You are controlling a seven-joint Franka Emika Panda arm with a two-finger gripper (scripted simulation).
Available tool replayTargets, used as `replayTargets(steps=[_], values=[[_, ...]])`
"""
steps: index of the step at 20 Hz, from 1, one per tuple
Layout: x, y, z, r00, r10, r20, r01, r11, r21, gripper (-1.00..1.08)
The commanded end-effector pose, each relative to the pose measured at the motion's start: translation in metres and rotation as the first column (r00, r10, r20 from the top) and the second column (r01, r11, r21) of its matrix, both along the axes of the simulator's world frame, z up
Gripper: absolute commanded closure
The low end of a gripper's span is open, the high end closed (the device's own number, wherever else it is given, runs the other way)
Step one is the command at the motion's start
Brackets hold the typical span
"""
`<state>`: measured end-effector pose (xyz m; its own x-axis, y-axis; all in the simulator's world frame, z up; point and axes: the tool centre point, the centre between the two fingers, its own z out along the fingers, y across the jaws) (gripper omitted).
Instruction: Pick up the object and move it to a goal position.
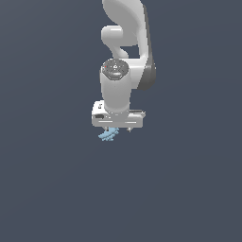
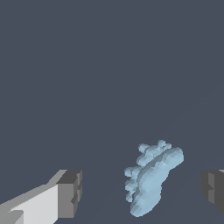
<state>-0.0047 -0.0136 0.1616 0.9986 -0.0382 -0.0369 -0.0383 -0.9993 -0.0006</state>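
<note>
Surroundings: flat, featureless slate-grey backdrop.
Object (image 2: pixel 151 181): matte pale-blue, lumpy, stubby lobes.
Jaws (image 2: pixel 142 192): released, white-grey blocky fingers apart, object between them untouched.

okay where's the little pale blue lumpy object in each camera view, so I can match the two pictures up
Exterior view: the blue object shows just beneath the white gripper, near the picture's middle.
Wrist view: the blue object sits between the two dark fingertips, nearer one than the other.
Shared landmark: the gripper, open around it.
</note>
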Motion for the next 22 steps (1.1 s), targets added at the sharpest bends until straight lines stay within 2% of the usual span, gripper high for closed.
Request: replayTargets(steps=[1,13,22], values=[[0.0,0.0,0.0,1.0,0.0,0.0,0.0,1.0,0.0,-0.92],[0.001,0.008,0.002,0.999,0.032,-0.011,-0.032,0.999,-0.011,-0.92],[-0.008,0.0,-0.012,0.998,-0.062,-0.002,0.061,0.998,-0.009,-0.92]])
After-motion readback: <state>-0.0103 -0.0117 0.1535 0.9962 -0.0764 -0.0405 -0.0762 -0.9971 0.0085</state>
